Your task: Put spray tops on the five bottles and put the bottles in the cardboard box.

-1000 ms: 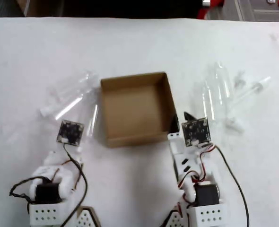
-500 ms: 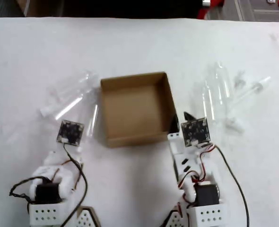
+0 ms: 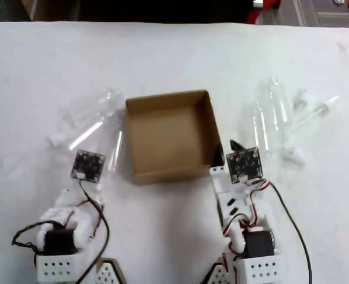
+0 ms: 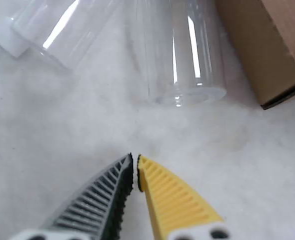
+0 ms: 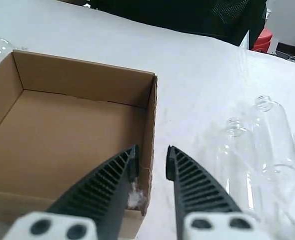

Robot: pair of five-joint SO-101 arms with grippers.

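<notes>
Two right-side bottles (image 3: 269, 115) lie side by side on bench (image 3: 174, 53), right of cardboard box (image 3: 165, 136), clear, necks open, pointing away from arms. White spray top (image 3: 319, 110) lies near them, farther right. Left-side bottles (image 3: 94, 118), clear, lie on bench left of box. Nearest bottle (image 4: 180, 50) lies just beside box wall, end toward left end effector (image 4: 135, 162), whose fingers are together, low over bench. Box upright, open-topped, bare brown floor showing. Right end effector (image 5: 151, 152) hovers at box's right wall, fingers slightly apart.
</notes>
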